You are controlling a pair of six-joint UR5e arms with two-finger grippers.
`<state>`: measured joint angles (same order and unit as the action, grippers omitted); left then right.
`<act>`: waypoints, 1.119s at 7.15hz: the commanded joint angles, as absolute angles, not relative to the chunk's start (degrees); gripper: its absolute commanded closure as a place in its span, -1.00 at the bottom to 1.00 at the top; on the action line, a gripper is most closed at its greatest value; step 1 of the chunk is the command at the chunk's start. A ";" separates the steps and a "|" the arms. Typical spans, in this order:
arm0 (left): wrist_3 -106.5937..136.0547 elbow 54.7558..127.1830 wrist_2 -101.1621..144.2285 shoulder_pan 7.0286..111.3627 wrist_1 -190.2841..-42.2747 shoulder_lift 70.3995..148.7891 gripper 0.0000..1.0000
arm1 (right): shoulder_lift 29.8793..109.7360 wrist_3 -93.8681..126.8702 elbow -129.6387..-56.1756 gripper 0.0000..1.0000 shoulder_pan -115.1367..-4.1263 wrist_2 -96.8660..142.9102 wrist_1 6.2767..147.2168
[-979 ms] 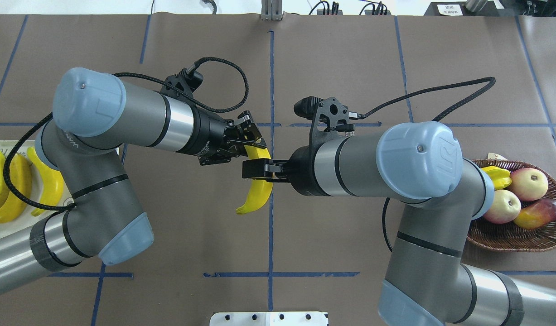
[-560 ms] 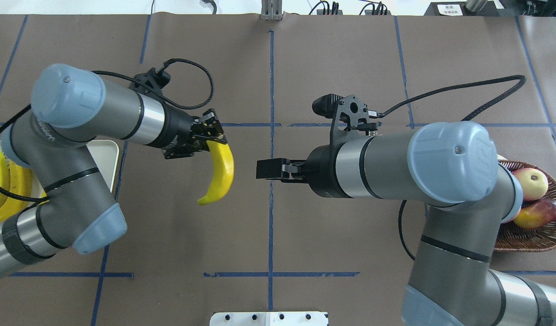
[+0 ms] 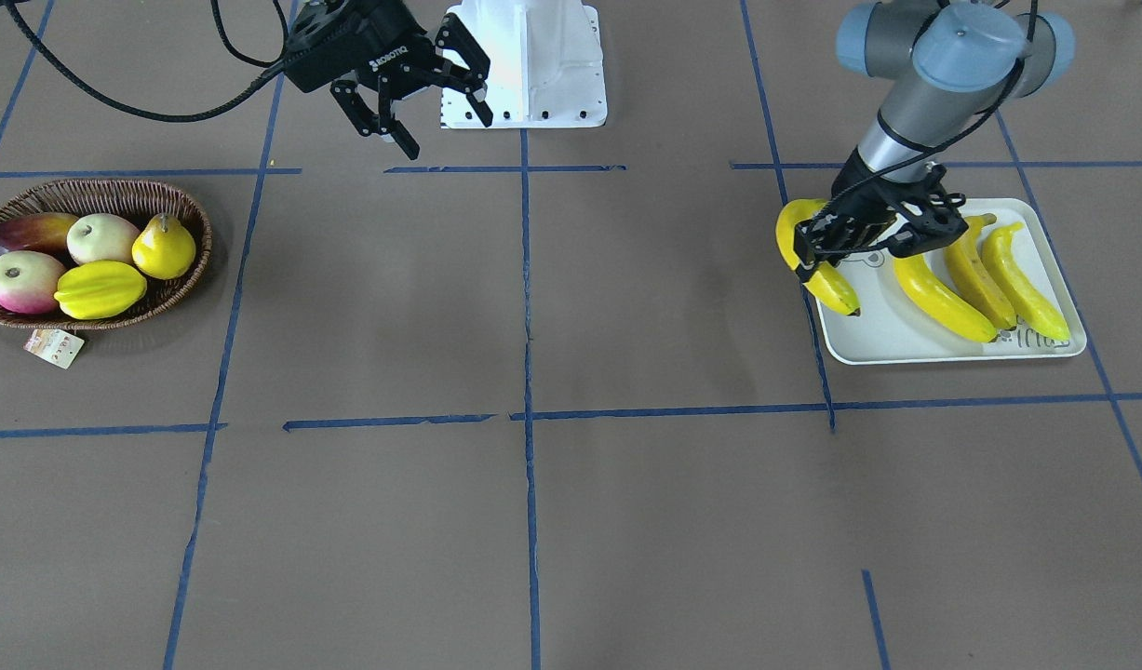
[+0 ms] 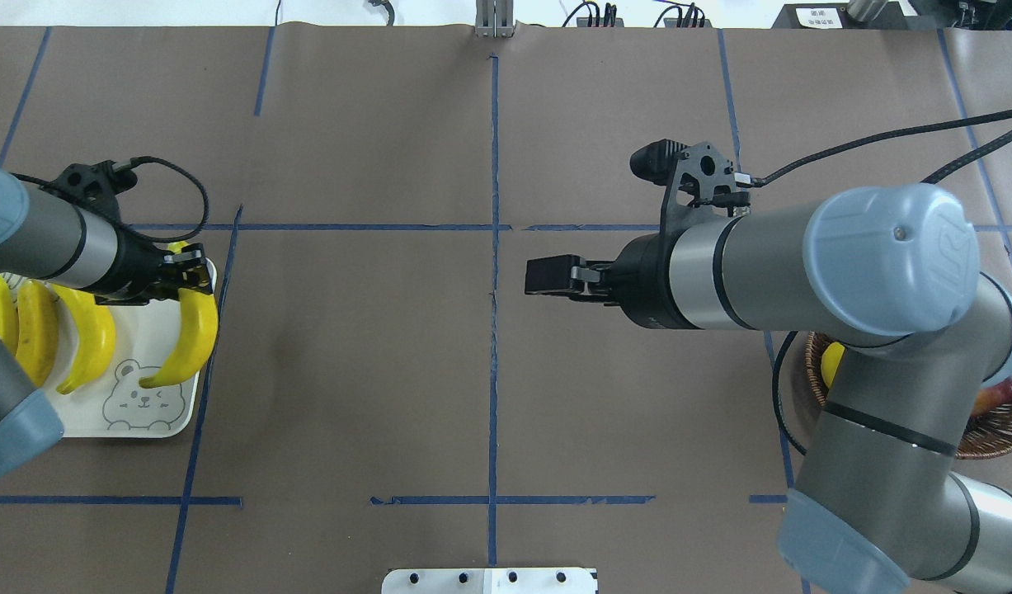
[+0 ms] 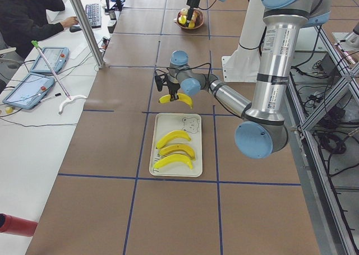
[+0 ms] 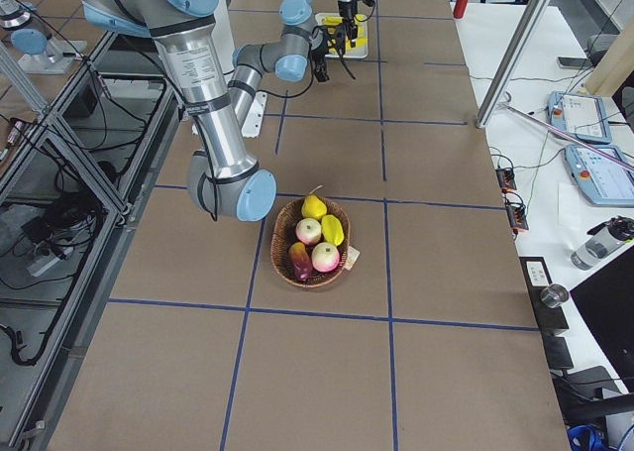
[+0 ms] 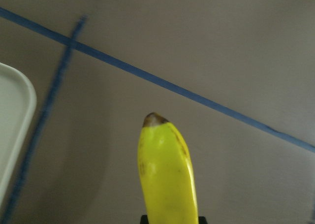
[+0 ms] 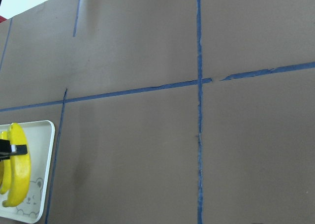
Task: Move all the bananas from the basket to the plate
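Although the left gripper [image 4: 181, 276] is partly covered by its banana in the overhead view, it is seen from the front clenched on the middle of that banana [image 4: 194, 330]. The lower tip is hung over the plate, at the top of the bear face [image 4: 138, 400]. Whether the tip touches the plate cannot be told from above; in the exterior left view the fruit is shown lifted clear over the plate's end. Only the tip is caught by the left wrist camera, with the brown table [image 7: 221, 47] beneath.

Three other bananas [image 3: 975, 274] are laid side by side on the plate, partly covered by the left arm [image 4: 52, 239] from overhead but shown whole in the exterior left view.

The right gripper [image 3: 445, 130] is viewed edge-on from overhead, near the centre tape line [image 4: 493, 371], so its spread cannot be read there; from the front its fingers are seen wide apart, holding nothing.

The basket [image 3: 96, 191] is mostly hidden under the right arm [image 4: 802, 264] from overhead. From the front it is seen whole, well apart from the plate, with a pear [image 3: 164, 247], a starfruit [image 3: 100, 288] and other fruit inside.
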<state>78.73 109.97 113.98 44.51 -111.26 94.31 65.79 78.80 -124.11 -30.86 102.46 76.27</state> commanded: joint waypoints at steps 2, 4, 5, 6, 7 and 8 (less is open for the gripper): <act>73.49 108.02 113.55 45.17 -111.27 90.18 0.88 | 68.29 77.87 -124.37 -1.00 -34.10 104.06 77.08; 73.30 107.93 113.38 45.96 -111.36 90.26 -0.99 | 71.09 75.78 -124.54 -1.00 -38.64 107.11 80.39; 73.30 107.93 113.55 47.36 -111.36 90.44 -0.99 | 72.76 66.45 -125.59 -1.00 -42.59 110.10 86.77; 73.21 108.02 113.90 49.11 -111.27 90.70 -0.99 | 78.26 56.35 -126.90 -1.00 -46.11 110.74 88.49; 70.86 108.89 114.34 51.39 -110.83 90.53 -0.99 | 82.66 45.37 -125.87 -1.00 -52.84 113.70 88.85; 63.18 108.98 114.52 54.11 -110.66 90.27 -0.99 | 84.44 35.17 -121.60 -1.00 -61.52 121.21 88.68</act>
